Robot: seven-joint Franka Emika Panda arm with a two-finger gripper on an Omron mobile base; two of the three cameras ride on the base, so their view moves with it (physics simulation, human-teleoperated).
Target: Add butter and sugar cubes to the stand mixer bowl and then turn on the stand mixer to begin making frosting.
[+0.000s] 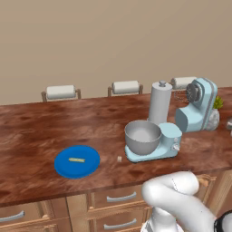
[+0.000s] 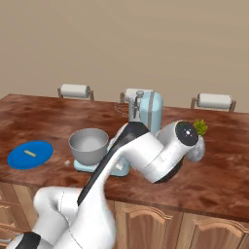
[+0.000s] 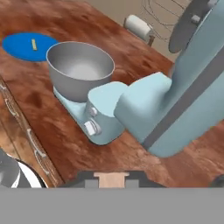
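Light-blue stand mixer, head tilted back, holds an empty grey bowl; butter and a white sugar cube lie near the counter's front edge.

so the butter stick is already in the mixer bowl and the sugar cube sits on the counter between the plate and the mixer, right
Not quite. The butter is not in the stand mixer bowl; it lies on the blue plate, as the left base view shows. The sugar cube does sit on the counter between the plate and the stand mixer.

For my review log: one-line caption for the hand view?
Hand camera faces the stand mixer, head tilted back, empty bowl, butter on blue plate.
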